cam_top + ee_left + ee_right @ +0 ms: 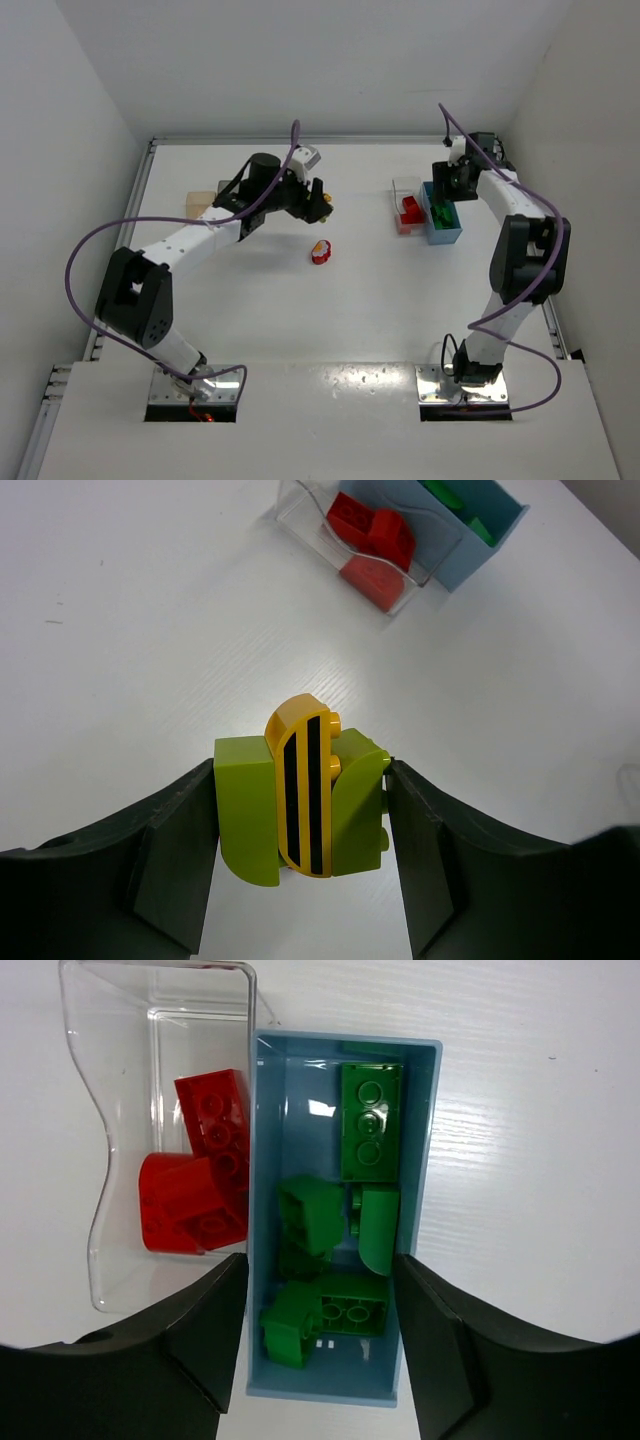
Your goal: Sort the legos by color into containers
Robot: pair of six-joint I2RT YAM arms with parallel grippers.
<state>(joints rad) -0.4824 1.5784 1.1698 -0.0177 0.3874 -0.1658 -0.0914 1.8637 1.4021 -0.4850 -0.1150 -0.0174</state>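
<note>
My left gripper hangs over the middle of the table, shut on a cluster of lime-green and black-striped yellow legos. A small red and yellow cluster lies on the table just in front of it. At the right stand two containers side by side. The clear bin holds red bricks. The light blue bin holds several green bricks. My right gripper hovers open above the blue bin's far end, nothing between its fingers.
An orange bin shows partly behind the left arm at the back left. White walls close in the table on the left, back and right. The table's metal edge rail runs along the left side.
</note>
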